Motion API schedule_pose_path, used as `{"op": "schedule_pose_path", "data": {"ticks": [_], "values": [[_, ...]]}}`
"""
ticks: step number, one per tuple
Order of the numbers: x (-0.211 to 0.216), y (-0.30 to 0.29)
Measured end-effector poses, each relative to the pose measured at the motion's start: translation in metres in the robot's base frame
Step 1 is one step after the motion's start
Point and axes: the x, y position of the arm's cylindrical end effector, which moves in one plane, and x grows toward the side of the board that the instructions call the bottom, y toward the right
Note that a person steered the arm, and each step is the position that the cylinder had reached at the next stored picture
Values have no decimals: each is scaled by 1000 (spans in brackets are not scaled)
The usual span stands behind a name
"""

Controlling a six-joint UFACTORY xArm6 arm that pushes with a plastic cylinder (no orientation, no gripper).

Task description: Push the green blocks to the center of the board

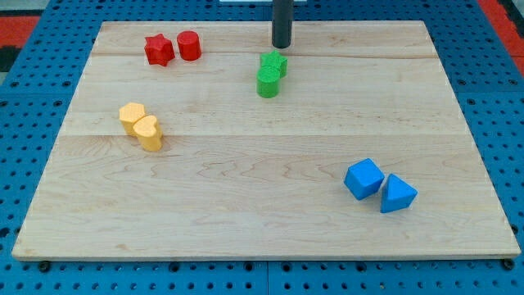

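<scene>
No brand, label or writing can be read anywhere in the frame. The light wooden board (270, 164) lies on a blue perforated table (33, 164). My tip (282, 46), the lower end of the straight dark rod, has no jaws to spread or press together, so it pinches nothing. It stands in the upper centre of the frame, just above the two green blocks and a little to their right, with a small gap.

The green blocks touch each other: a green star-shaped block (274, 62) and below it a green round block (268, 83). They sit above the middle of the board.

In the upper left are a red star-shaped block (159, 50) and a red cylinder (189, 45), side by side. At the left, two yellow rounded blocks (141, 125) touch. In the lower right, a blue cube (363, 178) and a blue wedge-like block (397, 194) touch.
</scene>
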Motion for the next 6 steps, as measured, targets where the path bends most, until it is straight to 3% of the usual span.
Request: {"op": "schedule_pose_path", "data": {"ticks": [2,6], "values": [[6,-6],[81,-28]]}}
